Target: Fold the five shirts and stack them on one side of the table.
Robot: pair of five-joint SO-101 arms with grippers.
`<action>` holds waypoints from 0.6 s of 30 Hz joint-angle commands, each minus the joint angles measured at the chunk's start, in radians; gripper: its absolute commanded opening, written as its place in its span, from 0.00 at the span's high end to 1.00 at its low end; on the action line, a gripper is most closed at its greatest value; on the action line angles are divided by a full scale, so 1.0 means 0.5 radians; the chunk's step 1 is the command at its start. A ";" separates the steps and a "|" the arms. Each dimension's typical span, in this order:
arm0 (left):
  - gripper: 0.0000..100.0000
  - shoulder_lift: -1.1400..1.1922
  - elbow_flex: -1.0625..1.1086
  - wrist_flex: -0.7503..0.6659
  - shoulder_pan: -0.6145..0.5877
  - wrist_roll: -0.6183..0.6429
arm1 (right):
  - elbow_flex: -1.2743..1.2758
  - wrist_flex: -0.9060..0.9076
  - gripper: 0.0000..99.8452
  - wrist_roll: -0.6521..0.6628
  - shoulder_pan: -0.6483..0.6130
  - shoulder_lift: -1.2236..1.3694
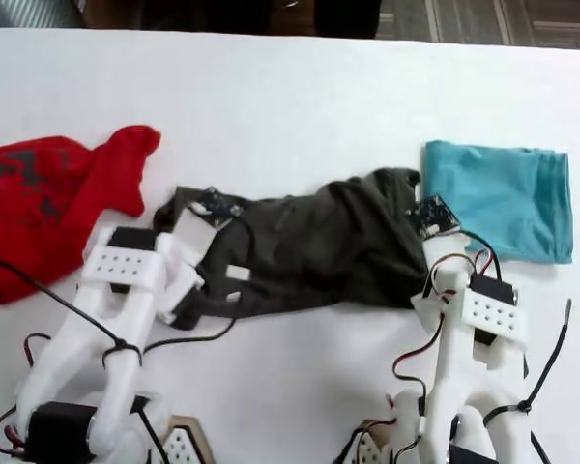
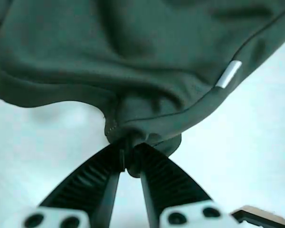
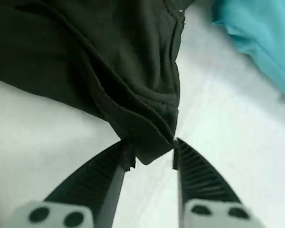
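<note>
Left claw (image 2: pixel 131 159) clamped on an edge and right claw partly open around a corner of the dark shirt (image 1: pixel 309 246), crumpled mid-frame on the bench (image 1: pixel 300 97), so best lift both ends evenly and stretch it flat before folding!

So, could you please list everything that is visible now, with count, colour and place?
dark shirt: one, dark olive, crumpled in the middle of the table, between the two arms
red shirt: one, red, crumpled at the left side of the table
teal shirt: one, teal, folded flat, beside the dark shirt's right end
table: one, white, under all the shirts
left fingers: one pair, black, shut on the dark shirt's edge
right fingers: one pair, black, partly open around a corner of the dark shirt, near the teal shirt
</note>
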 commanded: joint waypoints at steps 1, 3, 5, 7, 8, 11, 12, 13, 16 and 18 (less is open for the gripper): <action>0.97 -0.034 -0.011 -0.025 0.021 -0.012 | -0.009 -0.054 0.79 0.009 -0.011 -0.069; 0.97 -0.034 -0.011 -0.025 0.021 -0.012 | -0.015 -0.069 0.80 0.009 -0.014 -0.069; 0.97 -0.034 -0.011 -0.025 0.018 -0.012 | -0.018 -0.084 0.81 -0.018 -0.020 -0.069; 0.97 -0.034 -0.011 -0.025 0.021 -0.012 | -0.021 -0.121 0.81 -0.061 -0.035 -0.054; 0.97 -0.037 -0.011 -0.025 0.021 -0.012 | -0.018 -0.149 0.81 -0.068 -0.057 -0.048; 0.97 -0.037 -0.011 -0.025 0.025 -0.012 | -0.012 -0.192 0.81 -0.074 -0.143 -0.048; 0.97 -0.037 -0.011 -0.025 0.025 -0.012 | -0.012 -0.213 0.81 -0.074 -0.170 -0.048; 0.97 -0.037 -0.011 -0.025 0.025 -0.012 | -0.009 -0.219 0.82 -0.074 -0.201 -0.048; 0.97 -0.046 -0.011 -0.018 0.021 -0.012 | -0.006 -0.198 0.87 -0.074 -0.256 -0.048; 0.97 -0.049 -0.011 -0.015 0.015 -0.012 | -0.009 -0.155 0.88 -0.074 -0.256 -0.051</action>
